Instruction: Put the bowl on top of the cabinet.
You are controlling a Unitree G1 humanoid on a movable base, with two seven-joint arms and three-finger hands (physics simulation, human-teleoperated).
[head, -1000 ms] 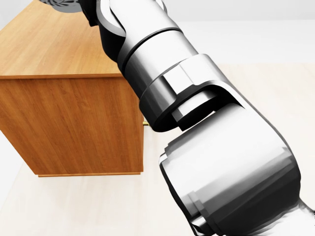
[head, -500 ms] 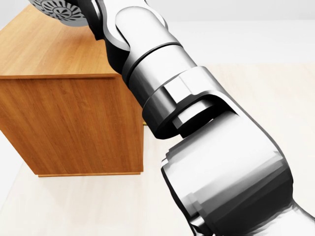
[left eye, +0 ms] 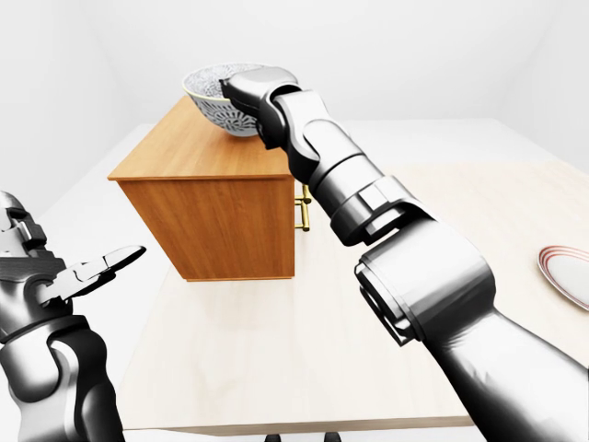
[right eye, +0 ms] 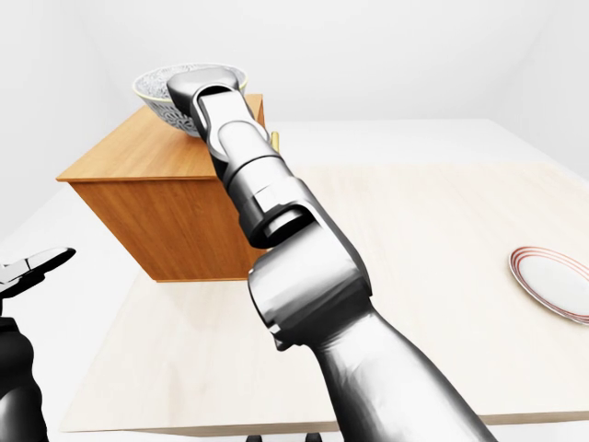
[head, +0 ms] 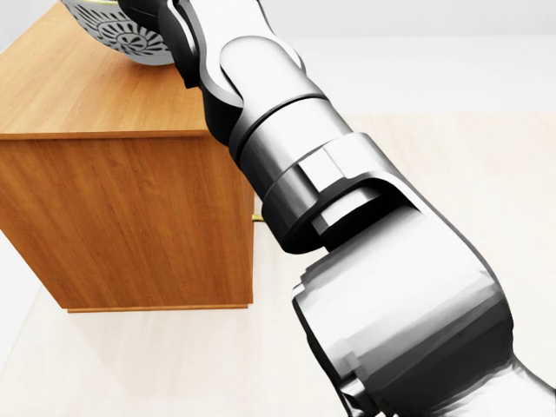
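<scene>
The patterned grey-white bowl hangs over the far end of the wooden cabinet's top, near the top of the left-eye view. Whether it touches the wood, I cannot tell. My right hand is shut on the bowl's right rim, and its silver arm stretches up from the bottom right. In the head view only the bowl's underside shows at the top left, beside the arm. My left hand floats open at the lower left, well away from the cabinet.
The cabinet stands on a pale table, with a brass handle on its right face. A red-rimmed plate lies at the table's right edge. White floor and walls surround the table.
In the head view the bowl has come down and to the right, so more of it shows over the cabinet top. The right arm has shifted slightly with it.
</scene>
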